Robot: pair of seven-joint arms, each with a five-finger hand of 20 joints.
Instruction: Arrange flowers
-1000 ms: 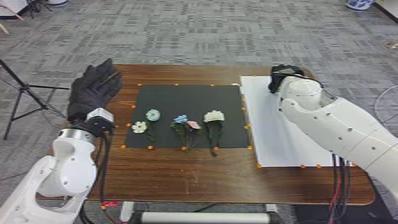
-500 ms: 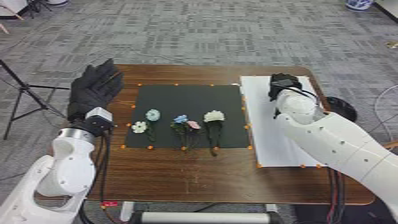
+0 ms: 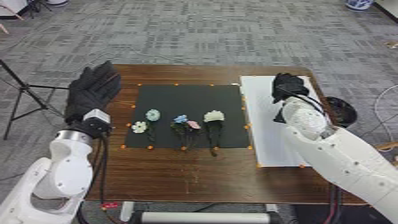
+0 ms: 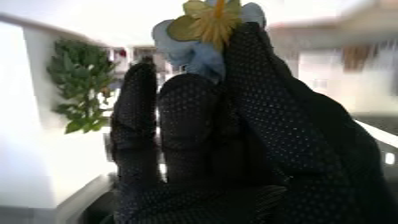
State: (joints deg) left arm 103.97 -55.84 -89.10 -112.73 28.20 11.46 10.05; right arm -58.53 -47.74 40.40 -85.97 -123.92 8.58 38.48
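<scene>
Grey carpet all around the brown wooden table, with a black tripod stand beyond its left side. On the table, a black mat left of the middle and, just beside it, a white sheet toward the right edge. Along the borders of both, small orange marks.

On the near half of the mat, in a loose row from left to right: a small white flower, a pale blue-green flower, a blue flower close to a pink flower, and a bigger white flower. Dark stems toward the near edge, with that of the bigger white one even past it.

At the far left corner of the table, the left hand, with fingers straight and close to one another. Above the far right part of the sheet, the right hand. In the right wrist view, fingers upright and together, clamped on a blue-and-yellow flower at their tips. Beyond the table's right edge, a black round container.
</scene>
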